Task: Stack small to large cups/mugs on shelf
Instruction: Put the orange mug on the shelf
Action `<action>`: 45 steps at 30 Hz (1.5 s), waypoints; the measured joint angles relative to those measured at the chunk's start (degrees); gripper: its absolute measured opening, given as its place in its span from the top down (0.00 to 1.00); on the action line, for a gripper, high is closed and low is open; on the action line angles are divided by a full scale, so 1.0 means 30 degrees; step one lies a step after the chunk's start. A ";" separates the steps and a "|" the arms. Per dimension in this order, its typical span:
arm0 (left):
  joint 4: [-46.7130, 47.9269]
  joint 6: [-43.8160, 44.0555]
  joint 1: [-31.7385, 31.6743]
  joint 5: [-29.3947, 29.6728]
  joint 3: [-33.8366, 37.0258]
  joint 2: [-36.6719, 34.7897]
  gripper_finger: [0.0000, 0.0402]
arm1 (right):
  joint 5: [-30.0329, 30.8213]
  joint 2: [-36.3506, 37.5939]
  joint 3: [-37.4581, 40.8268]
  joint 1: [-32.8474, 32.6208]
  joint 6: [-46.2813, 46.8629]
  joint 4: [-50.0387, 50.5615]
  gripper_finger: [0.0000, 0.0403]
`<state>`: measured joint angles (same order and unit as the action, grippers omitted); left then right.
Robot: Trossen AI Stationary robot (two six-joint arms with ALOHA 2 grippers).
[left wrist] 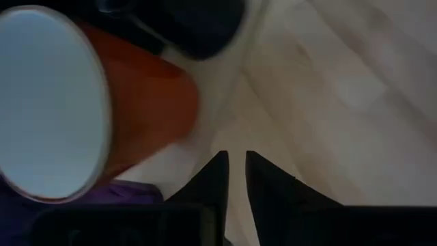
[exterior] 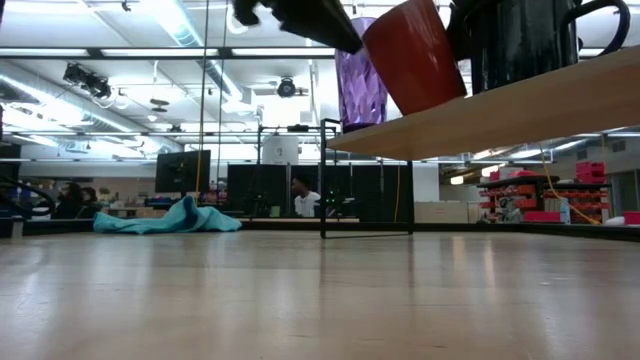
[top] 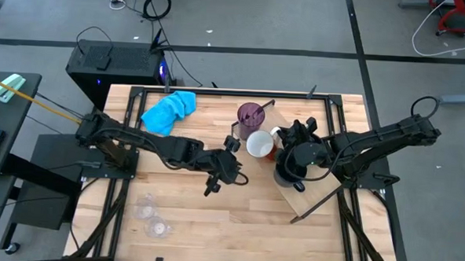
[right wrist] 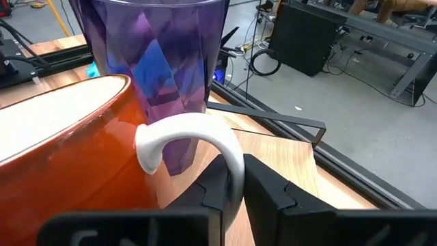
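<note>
Here, the right gripper (right wrist: 233, 165) is pinching with nearly closed fingers the white handle (right wrist: 191, 130) of the red mug (right wrist: 68, 157), which is white inside. The mug is leaning over on the shelf (right wrist: 287, 157), not standing flat, as the low view is showing. The purple tumbler (right wrist: 157, 68) is standing just beside it, maybe touching, and a dark mug (top: 287, 176) is standing on the same board, under the right arm. The risk, as it seems, is coming from this thin grip: the handle is round and smooth, so the mug may be turning between the fingers and dropping on its edge, or rolling off the raised board. If the gripper is pushing it more toward the tumbler, the tall tumbler may be tipping over. The left gripper (left wrist: 235, 160) is hanging high over the table (top: 213, 224) near the mug, with its fingers almost together and holding nothing; it may be bumping the mug. The two clear glasses (top: 159, 228) are waiting close together, near the table's front edge.
</note>
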<state>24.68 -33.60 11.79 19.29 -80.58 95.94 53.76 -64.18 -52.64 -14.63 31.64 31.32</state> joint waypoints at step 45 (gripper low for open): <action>-0.4541 -0.0024 -0.0886 0.1420 0.1291 -0.0011 0.76 | -0.2246 0.0576 -0.0022 0.0874 0.2834 0.2161 0.67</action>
<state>11.06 -33.67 9.13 23.55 -76.71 95.91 47.03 -62.46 -52.71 -12.01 40.14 37.80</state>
